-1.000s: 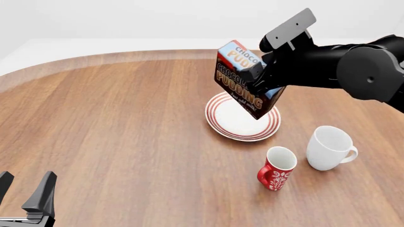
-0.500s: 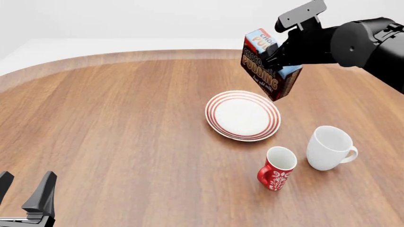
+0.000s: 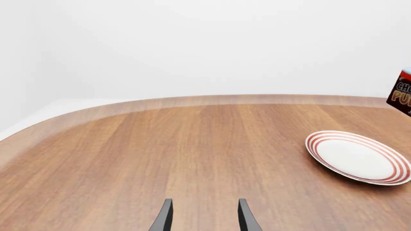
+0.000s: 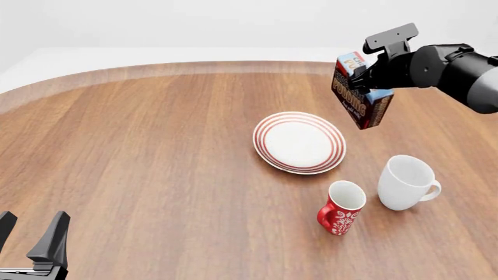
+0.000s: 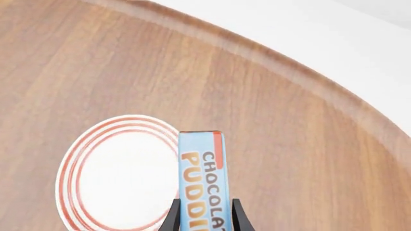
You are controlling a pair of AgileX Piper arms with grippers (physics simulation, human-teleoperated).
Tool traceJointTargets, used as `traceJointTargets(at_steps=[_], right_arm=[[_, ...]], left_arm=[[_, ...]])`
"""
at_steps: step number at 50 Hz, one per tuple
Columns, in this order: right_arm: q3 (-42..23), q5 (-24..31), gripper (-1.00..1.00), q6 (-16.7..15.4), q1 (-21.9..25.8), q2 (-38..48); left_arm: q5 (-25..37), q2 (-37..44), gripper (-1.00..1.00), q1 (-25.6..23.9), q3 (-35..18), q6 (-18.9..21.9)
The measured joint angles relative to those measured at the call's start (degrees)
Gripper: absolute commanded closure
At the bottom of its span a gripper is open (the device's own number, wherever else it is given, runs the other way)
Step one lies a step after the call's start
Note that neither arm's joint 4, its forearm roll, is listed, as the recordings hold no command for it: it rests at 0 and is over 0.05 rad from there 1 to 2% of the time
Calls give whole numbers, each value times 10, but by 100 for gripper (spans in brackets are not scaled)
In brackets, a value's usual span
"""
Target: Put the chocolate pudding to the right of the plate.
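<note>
Above the surface, up and to the right of the plate, the right end effector is clamped on the tilted chocolate pudding, held in the air. Bare wood lies beneath it toward the far edge. The left end effector, fingers apart, sits near the front-left corner.

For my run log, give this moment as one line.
right gripper: holds chocolate pudding aloft, right of plate | left gripper: open, idle
</note>
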Motion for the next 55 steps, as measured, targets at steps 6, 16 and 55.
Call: traceJointTargets(at_steps=[6, 16, 55], right_arm=[[11, -18, 100, 0, -27, 19], [26, -48, 100, 0, -61, 53], [101, -147, -100, -27, -134, 117]], left_arm=[[0, 0, -100, 0, 0, 0], [0, 0, -100, 0, 0, 0], [0, 0, -100, 0, 0, 0]])
